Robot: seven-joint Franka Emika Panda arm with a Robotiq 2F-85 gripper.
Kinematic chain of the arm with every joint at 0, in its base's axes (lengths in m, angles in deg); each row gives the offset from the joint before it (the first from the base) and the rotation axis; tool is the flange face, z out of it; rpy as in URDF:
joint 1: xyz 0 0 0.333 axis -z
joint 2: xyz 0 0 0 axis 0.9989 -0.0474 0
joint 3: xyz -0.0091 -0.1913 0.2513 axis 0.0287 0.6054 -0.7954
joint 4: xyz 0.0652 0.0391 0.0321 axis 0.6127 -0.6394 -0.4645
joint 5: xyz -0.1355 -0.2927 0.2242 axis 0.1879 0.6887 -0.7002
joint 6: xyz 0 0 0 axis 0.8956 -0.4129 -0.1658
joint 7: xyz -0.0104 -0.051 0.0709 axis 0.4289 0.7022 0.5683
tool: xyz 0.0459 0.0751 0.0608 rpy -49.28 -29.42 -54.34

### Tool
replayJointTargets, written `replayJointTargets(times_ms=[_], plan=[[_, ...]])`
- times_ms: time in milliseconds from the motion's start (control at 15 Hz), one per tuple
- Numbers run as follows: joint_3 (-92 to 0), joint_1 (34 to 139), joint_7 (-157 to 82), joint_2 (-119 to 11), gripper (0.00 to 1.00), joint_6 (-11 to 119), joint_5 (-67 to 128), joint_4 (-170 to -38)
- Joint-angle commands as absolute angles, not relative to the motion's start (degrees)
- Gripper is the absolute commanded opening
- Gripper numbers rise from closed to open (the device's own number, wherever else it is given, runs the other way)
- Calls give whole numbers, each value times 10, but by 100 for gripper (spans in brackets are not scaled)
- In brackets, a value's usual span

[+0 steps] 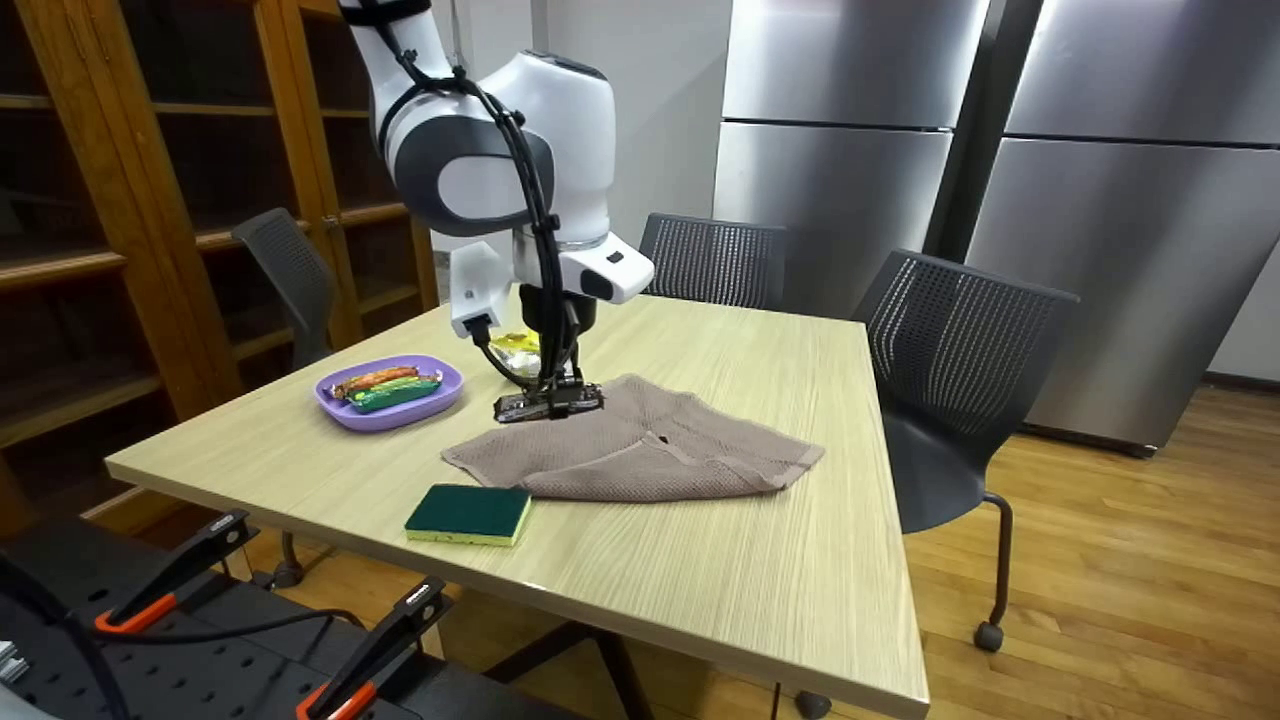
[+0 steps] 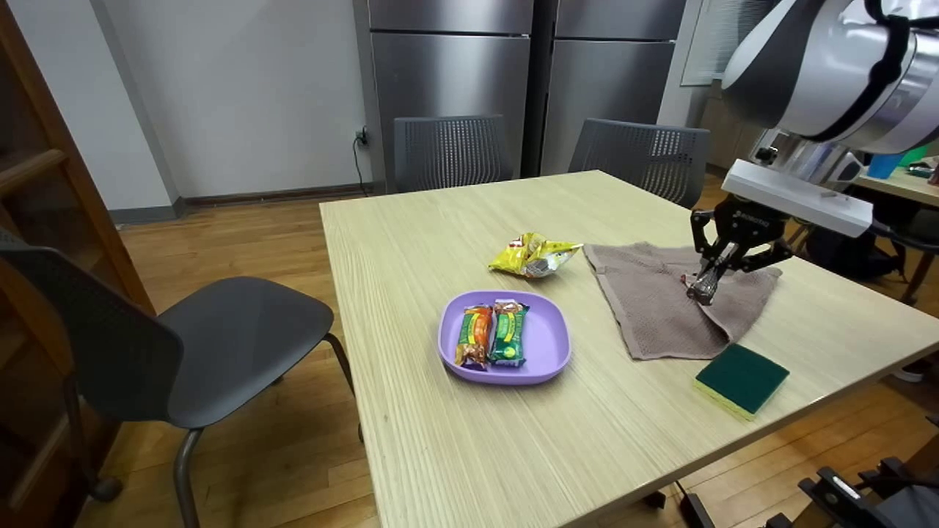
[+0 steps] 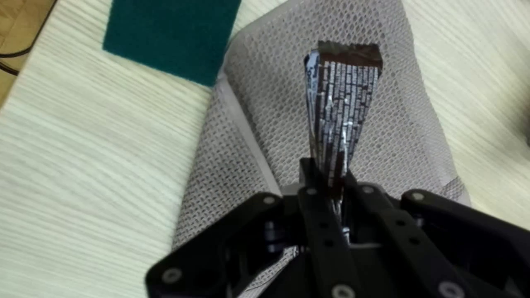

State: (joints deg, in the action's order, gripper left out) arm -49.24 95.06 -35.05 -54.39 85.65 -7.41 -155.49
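1. Brown wrapper [image 3: 345, 99], crinkled, is pinched between the jaws, which are drawn narrow on it, over a taupe cloth [image 2: 653, 315]; whether it touches the cloth cannot be told.
2. From above, the arm [image 1: 560, 140] reaches down to the table [image 1: 760, 590], its wrist roughly upright and the jaws pointing down.
3. Counted on the table: one cloth; one sponge [image 1: 468, 515], just beside the cloth; one crumpled yellow bag [image 2: 534, 255]; one orange bar [image 2: 475, 334] and one green bar [image 2: 509, 334], two bars in all, side by side in one purple dish [image 2: 546, 352]. Around the table, both exterior views show three chairs [image 1: 960, 370].
4. Only the wrist view shows the wrapper's white lettering clearly. It gives just the sponge's dark green top; both exterior views add the yellow side.
5. In an exterior view the arm partly hides the bag [image 1: 516, 342].
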Motion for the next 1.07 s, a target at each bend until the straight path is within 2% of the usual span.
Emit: replayJointTargets(times_ms=[0, 533, 1000], plan=[[-514, 926, -351, -520, 3, 875, -76, -1577], [-549, 850, -337, -547, 3, 897, -69, -1559], [-542, 782, -332, -583, 3, 899, -60, -1528]])
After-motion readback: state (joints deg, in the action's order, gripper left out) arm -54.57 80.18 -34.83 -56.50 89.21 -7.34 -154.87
